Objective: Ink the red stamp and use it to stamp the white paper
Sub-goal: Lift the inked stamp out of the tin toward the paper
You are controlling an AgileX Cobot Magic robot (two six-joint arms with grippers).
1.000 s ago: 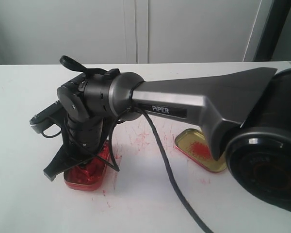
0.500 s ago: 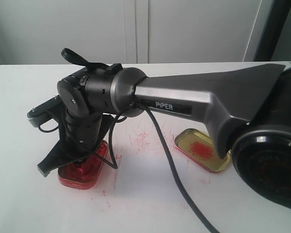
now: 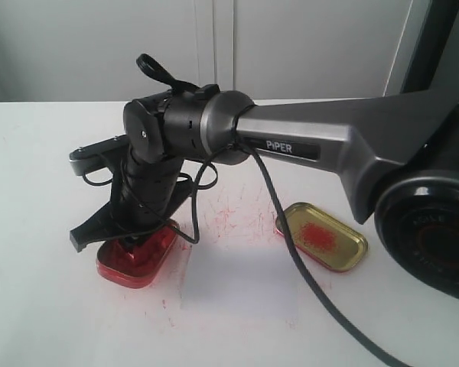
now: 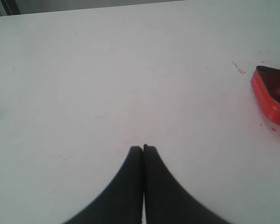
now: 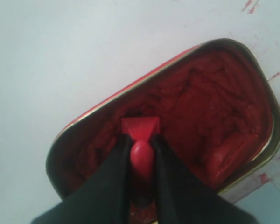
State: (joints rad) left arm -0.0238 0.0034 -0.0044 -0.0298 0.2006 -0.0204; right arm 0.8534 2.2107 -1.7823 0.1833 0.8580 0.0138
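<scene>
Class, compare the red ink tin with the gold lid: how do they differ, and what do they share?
Colour: the ink tin is red outside; the gold lid is gold-coloured. Contents: the ink tin is full of lumpy red paste; the gold lid holds only a small red smear. Use: the right gripper holds the red stamp in the ink tin; no gripper touches the gold lid. Both are shallow rounded rectangles on the table.

The red stamp (image 5: 140, 128), a small glossy block with a square base and rounded knob, is pinched upright by its knob in the right gripper (image 5: 141, 142). Its base faces down over the lumpy paste of the ink tin (image 3: 130, 274). The white paper (image 3: 239, 283), faintly bluish, lies flat just beside that tin.
</scene>
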